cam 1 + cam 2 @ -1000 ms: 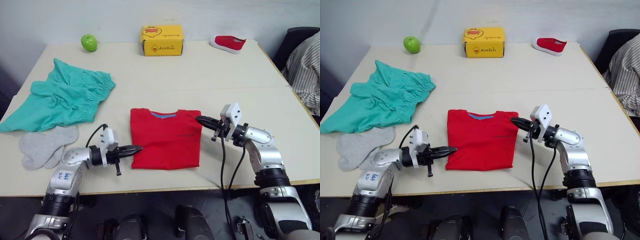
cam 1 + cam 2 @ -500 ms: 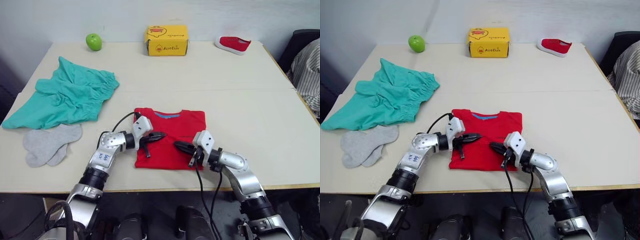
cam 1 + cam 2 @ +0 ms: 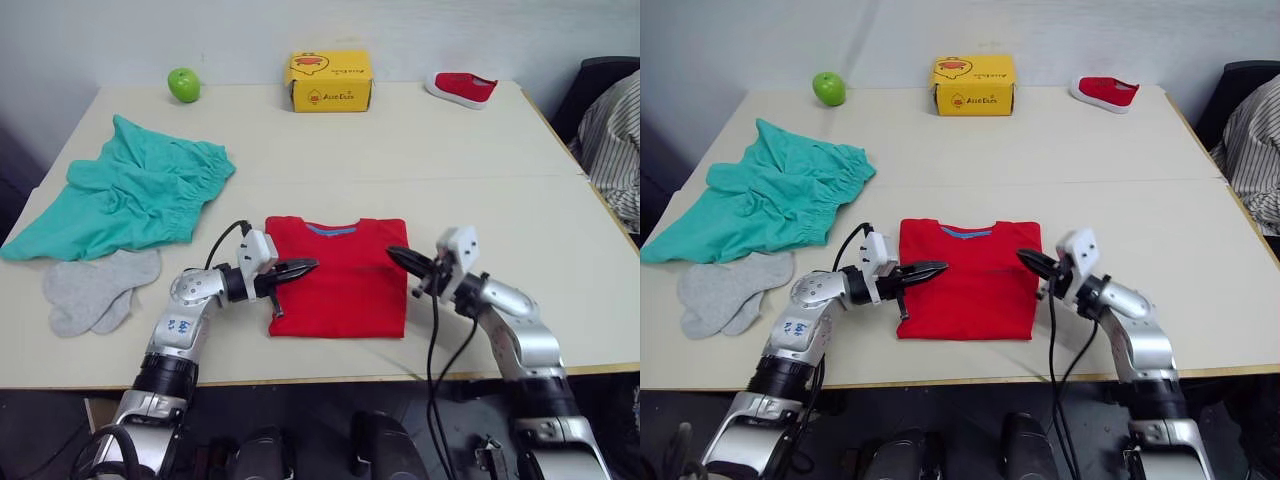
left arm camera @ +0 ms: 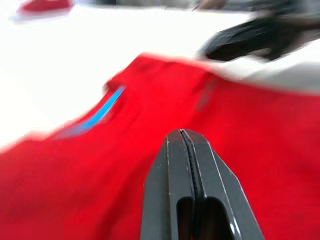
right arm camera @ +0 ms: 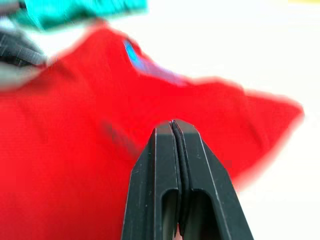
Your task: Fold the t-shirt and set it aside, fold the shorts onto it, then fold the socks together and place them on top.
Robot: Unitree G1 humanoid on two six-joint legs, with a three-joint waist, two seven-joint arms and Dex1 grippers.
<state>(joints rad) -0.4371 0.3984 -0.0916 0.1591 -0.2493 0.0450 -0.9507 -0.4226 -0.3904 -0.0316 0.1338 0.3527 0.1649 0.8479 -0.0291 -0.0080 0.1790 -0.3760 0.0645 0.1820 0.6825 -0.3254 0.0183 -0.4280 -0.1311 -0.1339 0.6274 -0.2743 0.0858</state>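
Left eye view: yellow box (image 3: 328,81), front print too small to read.

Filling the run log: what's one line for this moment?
t-shirt: folded, table centre | shorts, socks: unfolded, left | left end effector, right end effector: shut, over shirt's side edges, empty

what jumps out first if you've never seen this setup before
The bright red t-shirt, folded into a neat rectangle, lies at the near middle of the table, with the left pincer and right pincer shut and poised over its two side edges. To the robot's left lie the crumpled teal shorts with the grey socks just in front of them. Along the far edge sit a green apple, a yellow box and a small red shoe.
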